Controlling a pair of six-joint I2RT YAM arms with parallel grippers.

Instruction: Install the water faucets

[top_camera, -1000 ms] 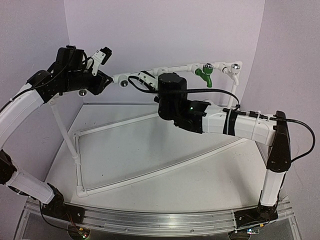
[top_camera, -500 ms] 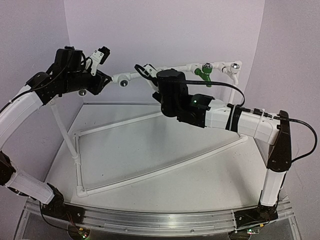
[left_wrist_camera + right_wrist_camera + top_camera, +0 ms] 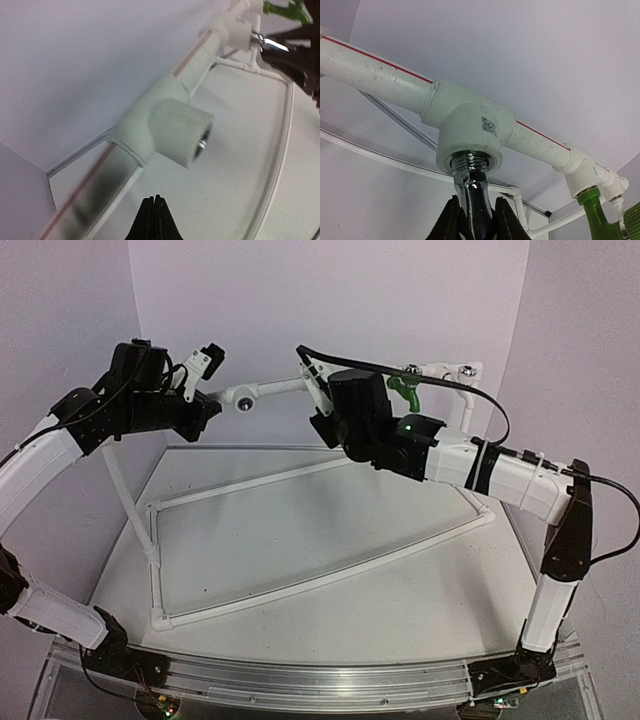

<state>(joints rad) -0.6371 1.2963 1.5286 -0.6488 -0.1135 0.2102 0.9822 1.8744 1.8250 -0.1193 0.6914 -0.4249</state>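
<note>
A shiny silver water faucet (image 3: pixel 479 200) is held in my right gripper (image 3: pixel 475 222), which is shut on its body. Its threaded end sits in the mouth of a white tee socket (image 3: pixel 470 132) on the top pipe. In the top view my right gripper (image 3: pixel 325 412) is up against that pipe and hides the faucet. A green faucet (image 3: pixel 405 388) (image 3: pixel 595 215) hangs from the pipe further right, with a white one (image 3: pixel 462 383) beyond it. My left gripper (image 3: pixel 153 198) is shut on nothing, just short of an empty chrome-rimmed tee socket (image 3: pixel 192 135) (image 3: pixel 242 403).
The white pipe frame (image 3: pixel 300 475) lies on the table, with a slanted post (image 3: pixel 125 495) at the left carrying the top rail (image 3: pixel 275 390). Purple walls stand close behind the rail. The right arm's black cable (image 3: pixel 440 375) arcs over the rail.
My right arm has shifted a little to the right at the top rail, holding the silver faucet at the tee socket. My left gripper has closed from partly open.
</note>
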